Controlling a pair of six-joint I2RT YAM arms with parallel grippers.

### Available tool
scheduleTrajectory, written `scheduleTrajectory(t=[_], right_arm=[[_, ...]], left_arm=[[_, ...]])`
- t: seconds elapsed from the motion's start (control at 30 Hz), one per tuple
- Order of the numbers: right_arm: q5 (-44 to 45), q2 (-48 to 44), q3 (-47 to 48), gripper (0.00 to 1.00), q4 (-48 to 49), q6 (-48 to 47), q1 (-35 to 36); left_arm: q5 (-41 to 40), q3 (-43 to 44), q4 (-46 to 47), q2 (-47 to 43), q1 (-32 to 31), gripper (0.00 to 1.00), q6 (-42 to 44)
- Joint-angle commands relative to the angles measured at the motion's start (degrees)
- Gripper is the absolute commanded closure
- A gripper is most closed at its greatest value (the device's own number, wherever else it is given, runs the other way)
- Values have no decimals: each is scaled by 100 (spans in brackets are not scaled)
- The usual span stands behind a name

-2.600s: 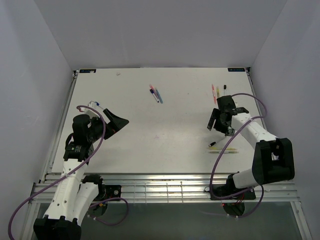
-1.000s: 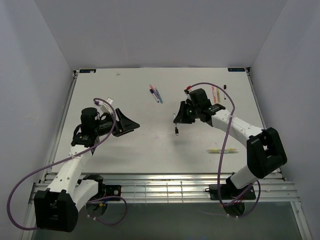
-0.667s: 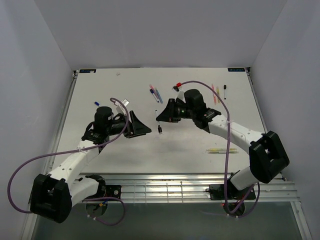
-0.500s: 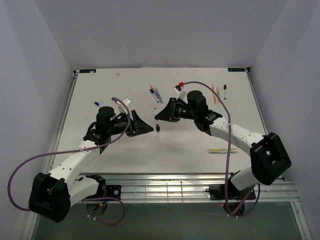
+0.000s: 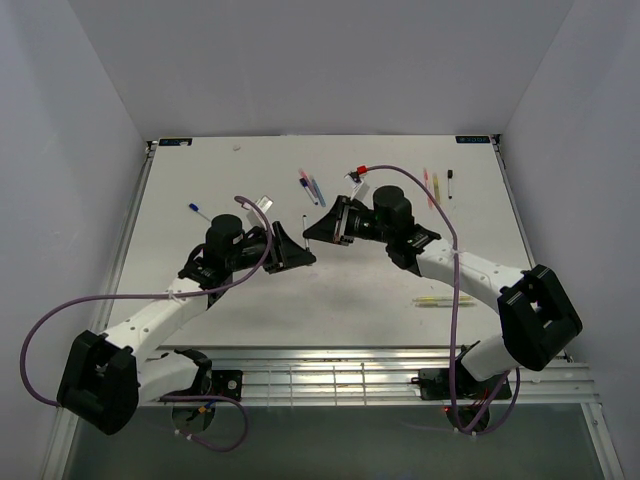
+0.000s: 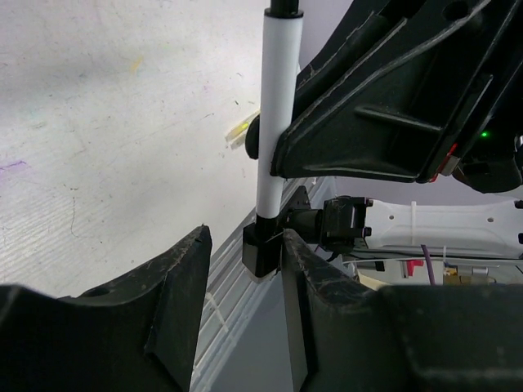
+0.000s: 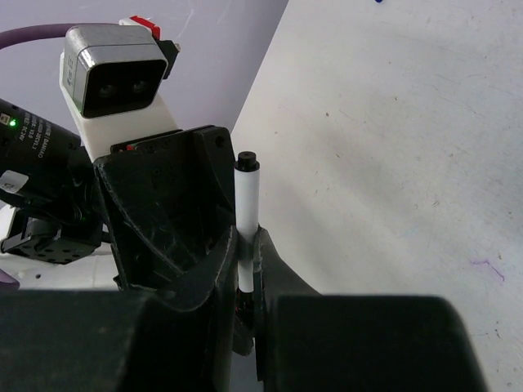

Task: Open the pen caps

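The left gripper (image 6: pixel 242 253) stands half wide. Its jaws are on either side of the black cap (image 6: pixel 263 245) but are not closed on it: the cap lies against one finger, and at the other finger a gap shows. In the left wrist view the cap sits on the lower end of the white pen (image 6: pixel 278 114).

Higher on this pen, at about the middle of the barrel, the right gripper (image 7: pixel 245 249) is clamped tight. It holds the pen in the air above the table (image 5: pixel 220 170), between the two arms. The other pens (image 5: pixel 312 187) lie on the table, well apart from the held pen, some beyond it and some to its right.

The pen looks very light, thin and stiff, and its smooth plastic can slip. The cap is tiny and, I think, is held only by friction. A small force should therefore be enough, but it must go straight along the barrel.

The best place to hold is the two sides of the cap, with the pads square on it and not on the white barrel. If the pull is oblique, the pen may turn or slide in the right gripper.
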Motion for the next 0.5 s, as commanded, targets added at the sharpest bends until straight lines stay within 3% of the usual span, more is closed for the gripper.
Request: scheduleTrajectory(t=[0.0, 0.17, 0.47], right_arm=[[142, -99, 62, 92, 237, 53, 123], [143, -73, 45, 92, 219, 35, 149], [336, -64, 53, 92, 167, 105, 158]], left_arm=[[-359, 13, 81, -147, -87, 51, -34], [-474, 39, 73, -174, -114, 55, -60], [-377, -22, 46, -217, -140, 80, -43]])
